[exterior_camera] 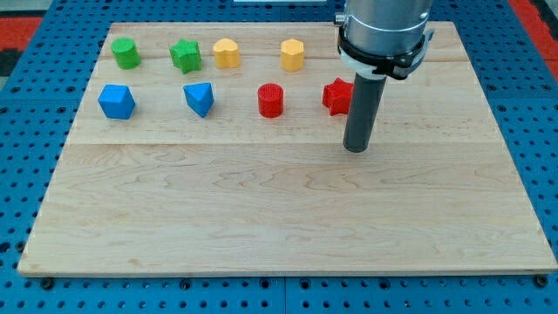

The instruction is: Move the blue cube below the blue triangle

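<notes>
Distance is deciding this move: my tip [356, 148] is resting on the desk [288, 218] far right of the blue cube [116, 101], which is sitting left of the blue triangle [200, 98]. There are no fingers, only a rod, touching nothing.

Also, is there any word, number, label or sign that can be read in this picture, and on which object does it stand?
None: no readable text on the wooden board, the coloured blocks, the arm or my tip.
</notes>
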{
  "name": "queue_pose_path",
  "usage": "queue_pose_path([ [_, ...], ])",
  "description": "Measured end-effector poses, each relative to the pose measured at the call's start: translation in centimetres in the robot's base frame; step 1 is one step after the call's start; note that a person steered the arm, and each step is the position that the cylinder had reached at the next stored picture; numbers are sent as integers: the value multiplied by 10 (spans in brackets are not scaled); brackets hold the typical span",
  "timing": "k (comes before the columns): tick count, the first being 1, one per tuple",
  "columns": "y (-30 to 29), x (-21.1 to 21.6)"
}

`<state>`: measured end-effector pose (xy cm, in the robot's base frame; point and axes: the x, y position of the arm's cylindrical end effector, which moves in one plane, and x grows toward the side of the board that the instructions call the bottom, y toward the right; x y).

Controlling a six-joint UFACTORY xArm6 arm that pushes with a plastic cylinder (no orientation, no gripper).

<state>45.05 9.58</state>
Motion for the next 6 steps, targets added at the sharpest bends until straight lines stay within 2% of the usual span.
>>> queue_pose_path([
  [3, 0, 8],
  [4, -45, 26],
  [6, -181, 32],
])
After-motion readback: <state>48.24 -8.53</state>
